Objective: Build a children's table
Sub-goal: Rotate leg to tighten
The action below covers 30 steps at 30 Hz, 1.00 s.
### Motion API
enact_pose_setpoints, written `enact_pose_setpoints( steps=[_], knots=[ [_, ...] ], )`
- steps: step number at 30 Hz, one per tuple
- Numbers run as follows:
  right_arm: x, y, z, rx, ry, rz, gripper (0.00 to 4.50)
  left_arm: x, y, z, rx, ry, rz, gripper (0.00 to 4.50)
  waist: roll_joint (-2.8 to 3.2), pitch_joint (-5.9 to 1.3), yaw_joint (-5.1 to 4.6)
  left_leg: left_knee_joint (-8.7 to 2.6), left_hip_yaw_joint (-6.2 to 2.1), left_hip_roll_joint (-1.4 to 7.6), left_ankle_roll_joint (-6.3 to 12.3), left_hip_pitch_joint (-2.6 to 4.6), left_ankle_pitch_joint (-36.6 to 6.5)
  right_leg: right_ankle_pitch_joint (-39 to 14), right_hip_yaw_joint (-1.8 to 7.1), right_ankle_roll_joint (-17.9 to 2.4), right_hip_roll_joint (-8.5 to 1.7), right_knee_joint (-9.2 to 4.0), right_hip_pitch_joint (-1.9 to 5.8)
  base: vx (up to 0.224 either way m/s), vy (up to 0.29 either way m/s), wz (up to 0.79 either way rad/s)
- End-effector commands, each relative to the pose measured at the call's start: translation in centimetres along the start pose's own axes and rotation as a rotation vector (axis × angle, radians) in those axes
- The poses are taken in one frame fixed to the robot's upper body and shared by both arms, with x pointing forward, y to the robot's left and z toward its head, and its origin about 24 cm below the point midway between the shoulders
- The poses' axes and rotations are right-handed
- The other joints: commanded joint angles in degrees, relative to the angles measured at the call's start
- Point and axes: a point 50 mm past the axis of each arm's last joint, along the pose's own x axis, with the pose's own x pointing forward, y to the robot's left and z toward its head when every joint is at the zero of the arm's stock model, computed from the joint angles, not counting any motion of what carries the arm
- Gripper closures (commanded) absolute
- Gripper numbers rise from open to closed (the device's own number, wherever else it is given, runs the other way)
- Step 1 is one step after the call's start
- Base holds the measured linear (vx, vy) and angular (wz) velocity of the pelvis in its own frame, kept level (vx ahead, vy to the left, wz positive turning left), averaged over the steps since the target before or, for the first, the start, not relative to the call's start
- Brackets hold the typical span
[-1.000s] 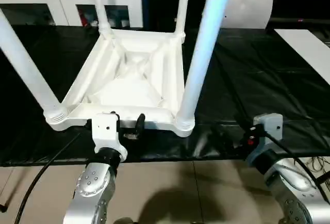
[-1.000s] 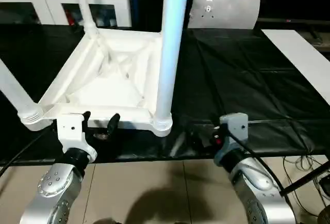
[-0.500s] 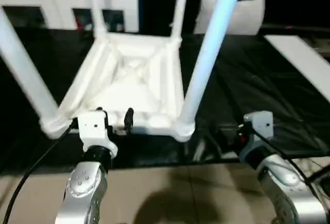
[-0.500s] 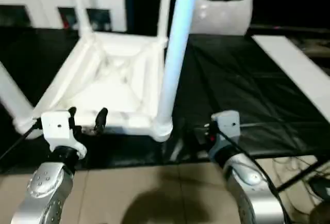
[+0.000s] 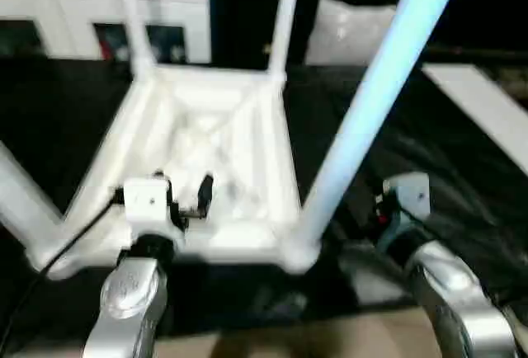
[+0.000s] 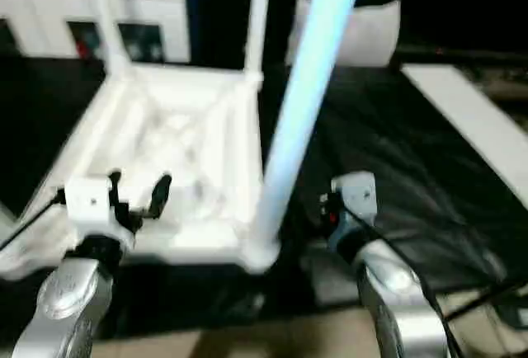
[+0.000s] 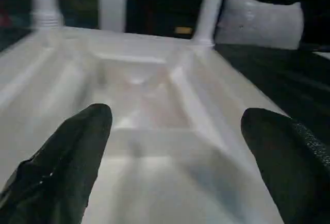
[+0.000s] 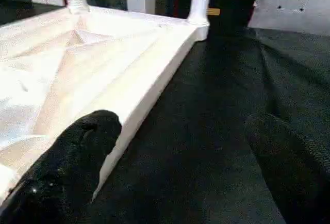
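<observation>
The children's table (image 5: 206, 139) lies upside down on the black cloth, ribbed underside up, with all its legs standing in the corner sockets. The near right leg (image 5: 371, 110) rises just left of my right arm, and the near left leg (image 5: 21, 201) leans off the picture's edge. My left gripper (image 5: 162, 195) hovers open above the near part of the underside (image 7: 149, 105), holding nothing. My right gripper (image 8: 180, 157) is open and empty over the black cloth, just right of the table's side rim (image 8: 154, 84).
The black cloth (image 5: 445, 168) covers the work surface. A white cushion (image 5: 355, 32) leans at the back, and white cabinets (image 5: 49, 11) stand behind. A white board (image 5: 487, 110) lies at the right. A black cable (image 5: 74, 247) runs from my left wrist.
The whole view has shifted and drawn closer to the table. Relative to the table, my left gripper has come from the near rim to above the underside. Both grippers stay open.
</observation>
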Motion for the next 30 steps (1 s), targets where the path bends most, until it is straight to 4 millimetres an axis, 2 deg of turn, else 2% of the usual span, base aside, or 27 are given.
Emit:
enact_pose_setpoints(
  steps=[1, 2, 3, 4, 5, 6, 7, 8, 9, 10, 11, 12, 13, 14, 15, 16, 17, 18, 19, 21, 22, 24, 25, 27, 29, 30],
  knots=[
    [-0.2, -0.9, -0.2, 0.012, 0.011, -0.074, 0.0, -0.3, -0.8, 0.2, -0.006, -0.009, -0.054, 0.06, 1.92, -1.2, 3.32, 3.93, -2.39, 1.06, 10.98, -4.99, -1.4, -30.8, 7.69, 3.6, -13.01, -11.32, 7.84, 0.138, -0.089, 0.21],
    [-0.2, -1.0, -0.2, 0.015, 0.01, -0.075, 0.0, -0.4, -0.9, 0.2, -0.011, -0.01, -0.064, 0.06, 0.79, -1.79, 1.96, 4.22, -2.42, 0.92, 6.18, -4.43, -0.4, -35.3, 10.14, -2.3, -10.0, -11.13, 7.69, 0.14, -0.04, 0.22],
    [-0.2, -1.0, -0.2, 0.013, 0.013, -0.07, 0.0, -0.5, -1.0, 0.0, -0.004, 0.001, -0.081, 0.06, 1.12, -1.07, 3.45, 4.33, -4.03, 2.81, 1.1, -7.63, 8.2, -14.8, 9.96, -16.7, -9.47, -8.51, 10.62, 0.136, -0.011, -0.01],
    [-0.2, -1.0, -0.3, 0.011, 0.015, -0.065, 0.0, -0.6, -1.0, -0.1, 0.006, 0.011, -0.092, 0.06, 1.58, -0.61, 3.27, 1.9, -4.27, 4.24, -1.37, -7.95, 16.1, 2.5, 6.71, -20.6, -8.18, -7.04, 9.43, 0.136, -0.011, -0.01],
    [-0.3, -1.0, -0.3, 0.01, 0.012, -0.06, 0.0, -0.8, -1.1, -0.2, 0.012, 0.018, -0.116, 0.06, 2.24, -0.7, 3.2, -1.12, -4.03, 4.64, -1.91, -8.02, 21.9, 9.4, 4.16, -19.6, -5.65, -5.62, 8.5, 0.114, 0.027, -0.07],
    [-0.3, -1.0, -0.3, 0.01, 0.011, -0.059, 0.0, -0.8, -1.1, -0.3, 0.013, 0.019, -0.124, 0.06, 4.56, -0.82, 3.23, -5.64, -3.21, 5.74, -1.36, -6.83, 30.9, 16.4, 0.92, -15.1, -0.69, -3.57, 6.79, 0.105, 0.065, -0.08],
    [-0.4, -0.9, -0.3, 0.012, 0.003, -0.049, 0.0, -1.0, -1.1, -0.3, 0.01, 0.019, -0.153, 0.06, 4.39, 0.22, 2.33, -5.48, -3.1, 6.81, -0.24, -6.78, 30.1, 15.2, 0.67, -12.8, 0.98, -3.52, 5.37, 0.105, 0.065, -0.08],
    [-0.5, -0.9, -0.2, 0.014, -0.003, -0.041, 0.0, -1.1, -1.1, -0.4, 0.008, 0.018, -0.172, 0.06, 5.38, -1.52, 2.62, -4.16, -4.08, 8.72, 0.87, -4.6, 31.2, 15.6, 1.69, -11.5, -0.71, -2.67, 5.29, 0.104, 0.074, -0.04],
    [-0.7, -0.8, -0.2, 0.017, -0.01, -0.021, 0.0, -1.3, -1.2, -0.3, -0.002, 0.013, -0.233, 0.06, 5.78, -1.66, 2.69, -4.38, -4.18, 8.23, 0.75, -4.89, 31.4, 16.7, 1.81, -11.8, -1.24, -2.99, 5.79, 0.057, 0.062, -0.04],
    [-0.8, -0.8, -0.1, 0.015, -0.018, -0.004, 0.0, -1.4, -1.3, -0.3, 0.006, 0.02, -0.274, 0.06, 5.5, -1.17, 2.61, -5.0, -3.9, 8.12, 0.08, -5.18, 26.3, 14.4, 1.85, -11.9, -1.51, -3.75, 5.94, 0.057, 0.062, -0.04],
    [-1.0, -0.8, -0.1, -0.001, -0.019, 0.01, 0.0, -1.4, -1.4, -0.3, 0.012, 0.027, -0.321, 0.06, 5.61, -0.95, 2.66, -5.37, -3.73, 8.2, -0.4, -5.34, 21.8, 12.1, 1.92, -12.1, -1.75, -4.09, 6.08, -0.006, 0.059, -0.03],
    [-1.1, -0.8, -0.2, 0.008, -0.016, 0.039, 0.0, -1.5, -1.5, -0.3, 0.025, 0.035, -0.368, 0.06, 5.4, -0.36, 2.49, -6.28, -3.51, 8.39, -1.4, -5.6, 11.2, 6.5, 2.16, -12.7, -2.24, -4.71, 6.31, 0.0, 0.0, 0.0],
    [-1.3, -0.7, -0.2, 0.009, -0.012, 0.077, 0.0, -1.6, -1.7, -0.4, 0.05, 0.048, -0.427, 0.06, 5.24, -0.21, 2.41, -6.69, -3.47, 8.31, -1.63, -5.7, 5.7, 3.3, 2.27, -12.8, -2.42, -5.02, 6.53, 0.0, 0.0, 0.0],
    [-1.4, -0.7, -0.3, 0.002, -0.009, 0.095, 0.0, -1.6, -1.8, -0.4, 0.072, 0.057, -0.475, 0.06, 5.16, 0.16, 2.27, -7.25, -3.25, 8.43, -1.84, -5.57, -2.7, -3.6, 2.66, -12.5, -2.74, -5.68, 6.41, -0.063, 0.013, -0.03],
    [-1.6, -0.8, -0.3, -0.011, -0.001, 0.124, 0.0, -1.7, -1.9, -0.3, 0.085, 0.067, -0.547, 0.06, 5.12, 0.45, 2.19, -7.48, -3.12, 8.4, -2.0, -5.46, -5.6, -7.1, 2.84, -12.1, -2.87, -6.09, 6.17, -0.051, -0.005, 0.0],
    [-1.8, -0.8, -0.3, -0.033, 0.011, 0.161, 0.0, -1.9, -2.1, -0.3, 0.099, 0.081, -0.648, 0.06, 5.0, 0.73, 1.94, -7.71, -2.76, 8.38, -2.53, -5.15, -10.1, -15.9, 3.31, -11.1, -3.33, -7.0, 5.85, -0.051, -0.005, 0.0],
    [-2.0, -0.9, -0.4, -0.051, 0.024, 0.189, 0.0, -2.0, -2.1, -0.3, 0.119, 0.094, -0.704, 0.06, 5.72, 0.75, 2.08, -7.74, -2.79, 8.33, -2.69, -5.16, -10.2, -16.8, 3.41, -11.0, -3.4, -7.0, 5.72, 0.0, 0.0, 0.0],
    [-2.1, -0.9, -0.5, -0.062, 0.032, 0.206, 0.0, -2.0, -2.1, -0.4, 0.132, 0.102, -0.733, 0.06, 5.27, 0.66, 1.77, -7.68, -2.62, 8.4, -2.36, -5.42, -9.2, -16.4, 3.48, -10.8, -3.35, -7.09, 5.7, 0.0, 0.0, 0.0],
    [-2.3, -1.0, -0.5, -0.08, 0.047, 0.241, 0.0, -2.1, -2.0, -0.5, 0.149, 0.128, -0.791, 0.06, 5.65, 0.6, 1.84, -7.67, -2.64, 8.42, -2.14, -5.53, -8.2, -15.6, 3.48, -11.0, -3.41, -6.94, 5.79, 0.0, 0.0, 0.0],
    [-2.5, -1.2, -0.5, -0.101, 0.06, 0.266, 0.0, -2.2, -1.9, -0.6, 0.165, 0.154, -0.845, 0.22, 5.37, 0.48, 1.75, -7.48, -2.39, 8.42, -1.15, -5.74, -5.7, -14.0, 3.52, -11.5, -3.53, -6.86, 5.8, 0.0, 0.0, 0.0],
    [-3.1, -1.9, -0.5, -0.142, 0.107, 0.325, 0.0, -2.3, -1.9, -0.9, 0.211, 0.218, -0.972, 0.4, 5.67, 0.48, 1.77, -7.36, -2.26, 8.35, -0.07, -5.68, -4.1, -12.6, 3.51, -12.1, -3.43, -6.78, 5.68, 0.0, 0.0, 0.0],
    [-3.3, -2.1, -0.5, -0.147, 0.125, 0.348, 0.0, -2.4, -1.9, -1.1, 0.23, 0.24, -1.009, 0.43, 5.63, 0.4, 1.71, -7.25, -2.03, 8.32, 0.59, -5.53, -3.7, -11.4, 3.47, -12.8, -3.23, -6.55, 5.61, 0.0, 0.0, 0.0],
    [-3.6, -2.5, -0.5, -0.176, 0.145, 0.391, 0.0, -2.4, -1.9, -1.4, 0.267, 0.29, -1.082, 0.52, 6.04, 0.49, 1.78, -7.3, -1.98, 8.37, 0.98, -5.66, -2.9, -10.4, 3.42, -13.7, -3.41, -6.56, 5.65, 0.0, 0.0, 0.0],
    [-3.7, -2.6, -0.5, -0.189, 0.148, 0.404, 0.0, -2.5, -1.8, -1.5, 0.279, 0.31, -1.105, 0.77, 6.07, 0.42, 1.82, -7.27, -1.95, 8.53, 1.28, -5.61, -2.7, -10.1, 3.39, -14.2, -3.4, -6.48, 5.62, 0.0, 0.0, 0.0],
    [-4.0, -2.7, -0.2, -0.194, 0.141, 0.437, 0.0, -2.4, -1.5, -1.5, 0.314, 0.335, -1.109, 0.82, 6.53, 0.52, 1.89, -7.29, -1.96, 8.65, 1.78, -5.64, -2.3, -8.6, 3.29, -15.3, -3.37, -6.28, 5.72, 0.0, 0.0, 0.0],
    [-3.9, -2.8, 0.0, -0.184, 0.13, 0.42, 0.0, -2.2, -1.5, -1.3, 0.325, 0.31, -1.08, 0.82, 6.46, 0.55, 1.76, -7.25, -1.84, 8.69, 2.09, -5.68, -1.9, -7.9, 3.25, -16.0, -3.37, -6.28, 5.71, 0.0, 0.0, 0.0]
  ],
)
